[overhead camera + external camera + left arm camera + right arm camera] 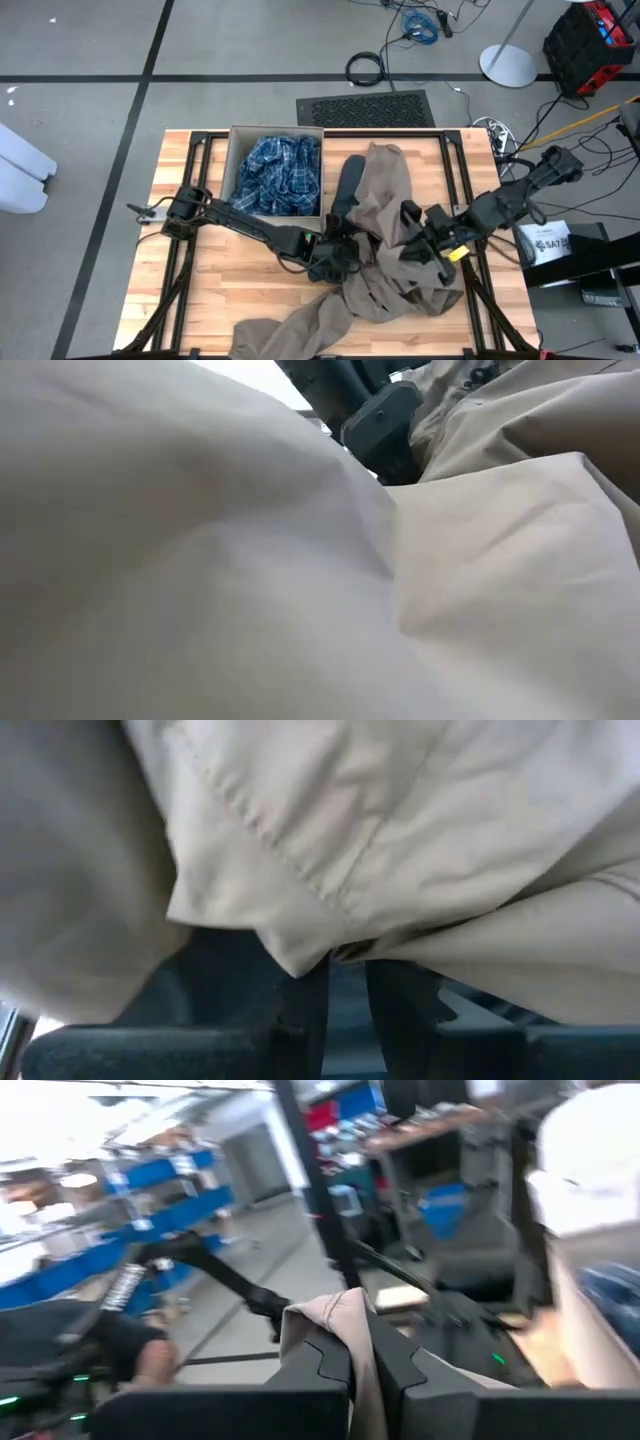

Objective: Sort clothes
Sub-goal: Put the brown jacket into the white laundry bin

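You can read only one marking: dark letters, apparently "SAT", on the white box (545, 242) lying on the floor just beside the table (180, 290), off its right edge near the right arm's base. The smaller print beneath those letters is too small for you to read.

khaki-tan garment (385, 235): matt woven cloth, creased, stitched seams along the folds
plaid garment (280, 175): soft crumpled cloth, blue-and-white check, inside the box
box (232, 170): beige cardboard, matt
table (200, 290): pale wood, visible grain, smooth, black metal rails across it
left gripper (345, 1000): dark matt plastic fingers
right gripper (362, 1365): dark matt fingers pinching khaki cloth
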Motion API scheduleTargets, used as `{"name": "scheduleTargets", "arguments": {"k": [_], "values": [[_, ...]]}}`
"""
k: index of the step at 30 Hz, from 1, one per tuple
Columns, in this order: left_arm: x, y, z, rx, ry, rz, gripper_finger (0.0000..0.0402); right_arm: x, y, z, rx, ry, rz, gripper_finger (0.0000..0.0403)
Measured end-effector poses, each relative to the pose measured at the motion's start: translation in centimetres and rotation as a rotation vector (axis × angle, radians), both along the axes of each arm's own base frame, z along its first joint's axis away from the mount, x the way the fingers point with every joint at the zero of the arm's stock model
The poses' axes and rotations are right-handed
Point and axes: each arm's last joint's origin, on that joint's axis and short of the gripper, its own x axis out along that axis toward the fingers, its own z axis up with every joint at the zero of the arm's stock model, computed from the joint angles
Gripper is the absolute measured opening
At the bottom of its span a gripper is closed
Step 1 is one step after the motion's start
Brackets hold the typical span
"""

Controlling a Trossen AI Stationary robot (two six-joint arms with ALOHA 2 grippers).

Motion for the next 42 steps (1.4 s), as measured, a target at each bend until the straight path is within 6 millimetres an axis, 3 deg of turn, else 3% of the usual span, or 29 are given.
{"name": "scheduleTargets", "arguments": {"k": [4,13,21,26,29,35,38,42], "values": [[-0.6,-0.1,0.8,0.012,0.014,0.002,0.0079,0.0,-0.1,-0.8,0.006,0.084,-0.094,0.0],[-3.4,-0.1,5.6,0.006,-0.012,-0.005,0.0079,0.5,-0.1,-4.5,-0.052,0.401,-0.227,0.0],[-5.7,0.3,7.7,0.034,0.035,-0.003,0.0079,4.3,1.6,-10.0,-0.235,0.623,-0.266,0.0],[-7.7,0.4,9.3,0.023,0.072,-0.003,0.0079,8.0,1.0,-15.1,-0.314,0.792,-0.327,0.0],[-9.7,0.3,11.0,-0.075,0.082,-0.027,0.0079,10.0,0.1,-18.6,-0.307,0.918,-0.299,0.0],[-13.6,-1.1,13.0,-0.55,0.253,-0.179,0.0079,12.8,-1.5,-24.8,-0.256,1.08,-0.252,0.0],[-14.4,-3.2,12.8,-0.668,0.315,-0.212,0.0079,13.8,-2.2,-26.1,-0.204,1.082,-0.232,0.0],[-14.6,-6.3,11.4,-0.715,0.389,-0.216,0.0079,14.3,-2.8,-26.1,-0.173,1.063,-0.201,0.0]]}}
